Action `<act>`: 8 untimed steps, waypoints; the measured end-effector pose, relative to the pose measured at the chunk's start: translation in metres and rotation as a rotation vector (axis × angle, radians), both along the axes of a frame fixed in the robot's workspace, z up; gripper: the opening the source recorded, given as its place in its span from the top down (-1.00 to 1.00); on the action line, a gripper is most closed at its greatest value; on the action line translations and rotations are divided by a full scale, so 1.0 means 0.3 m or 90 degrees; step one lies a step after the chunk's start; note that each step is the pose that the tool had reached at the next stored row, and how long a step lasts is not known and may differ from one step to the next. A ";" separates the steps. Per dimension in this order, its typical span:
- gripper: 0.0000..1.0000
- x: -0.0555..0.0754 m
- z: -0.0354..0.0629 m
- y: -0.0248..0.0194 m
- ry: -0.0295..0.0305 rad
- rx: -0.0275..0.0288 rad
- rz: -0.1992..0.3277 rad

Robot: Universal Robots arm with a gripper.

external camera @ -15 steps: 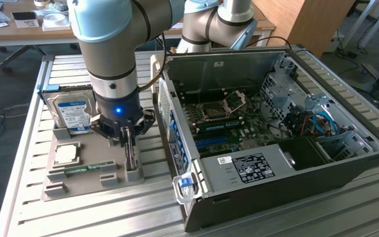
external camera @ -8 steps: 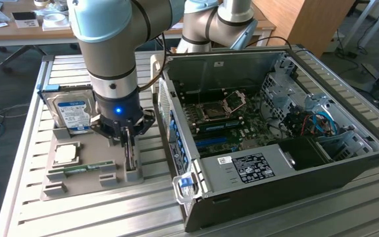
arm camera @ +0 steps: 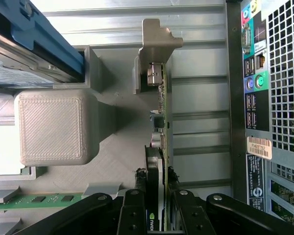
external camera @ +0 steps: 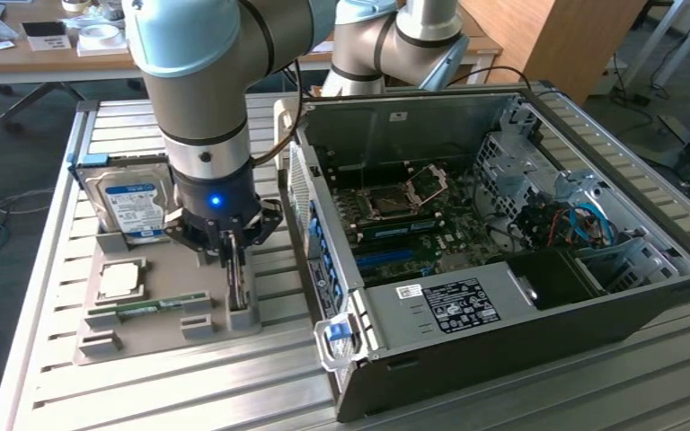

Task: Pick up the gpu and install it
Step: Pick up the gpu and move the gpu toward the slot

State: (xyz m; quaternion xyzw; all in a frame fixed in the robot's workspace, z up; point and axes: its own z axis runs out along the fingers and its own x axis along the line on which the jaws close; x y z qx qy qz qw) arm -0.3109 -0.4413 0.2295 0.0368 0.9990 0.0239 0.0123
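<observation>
The gpu [external camera: 240,285] stands on edge in a slot of the grey holder tray [external camera: 141,337], at the tray's side nearest the computer case. My gripper [external camera: 234,247] is straight above it, pointing down. In the wrist view the gpu [arm camera: 159,142] runs away from me as a thin dark board, with its pale metal bracket [arm camera: 154,44] at the far end. My gripper [arm camera: 157,215] has a black finger [arm camera: 132,215] pressed against each face of the card's near end. The card still sits in the tray.
The open computer case [external camera: 501,224] lies on its side at the exterior view's right, its rear ports [arm camera: 255,83] close beside the card. On the tray are a blue-labelled hard drive [external camera: 129,208], a processor [external camera: 119,280] and a green memory stick [external camera: 154,308]. A grey block [arm camera: 54,127] stands beside the gpu.
</observation>
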 end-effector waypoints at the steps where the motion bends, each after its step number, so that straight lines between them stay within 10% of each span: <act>1: 0.47 0.000 0.000 0.000 0.0000 0.0000 0.000; 8: 0.47 0.000 0.008 0.000 0.0000 0.0000 0.000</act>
